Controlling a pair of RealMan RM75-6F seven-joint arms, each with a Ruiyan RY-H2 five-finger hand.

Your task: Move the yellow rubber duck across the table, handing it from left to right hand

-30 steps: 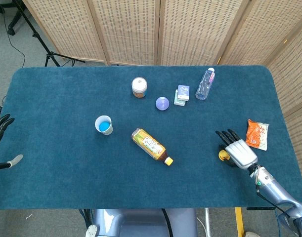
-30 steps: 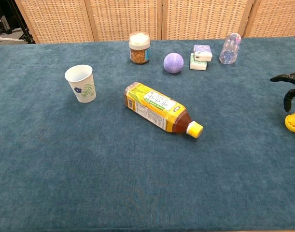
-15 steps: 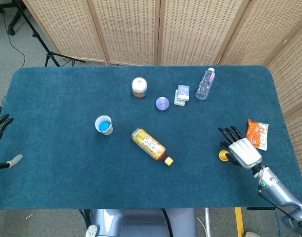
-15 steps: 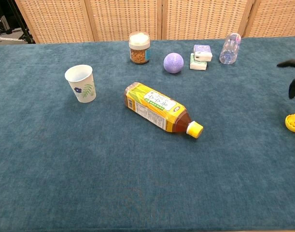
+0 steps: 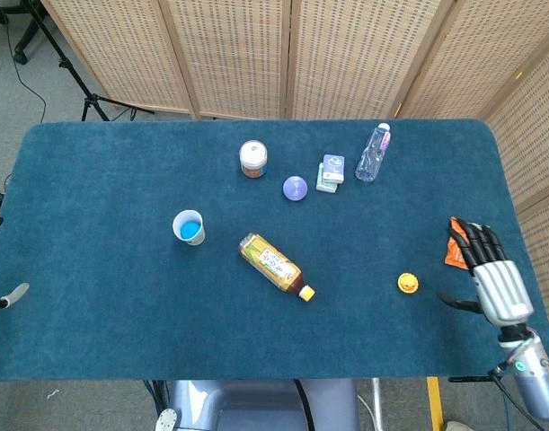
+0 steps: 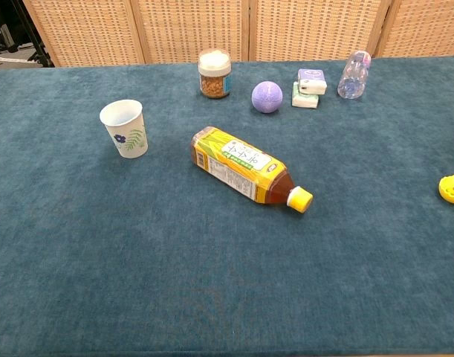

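The yellow rubber duck sits alone on the blue tabletop near the right side; the chest view catches it at the right border. My right hand hovers to the right of the duck, apart from it, fingers stretched out and holding nothing. It does not show in the chest view. Only a sliver of my left hand shows at the far left edge of the head view, off the table, fingers spread and holding nothing.
A tea bottle lies on its side mid-table, with a paper cup to its left. At the back stand a jar, purple ball, small boxes and water bottle. An orange snack packet lies under the right fingertips.
My right hand has let go of the duck and pulled away to the right, leaving it on the table. The left hand has slipped further out past the left edge.
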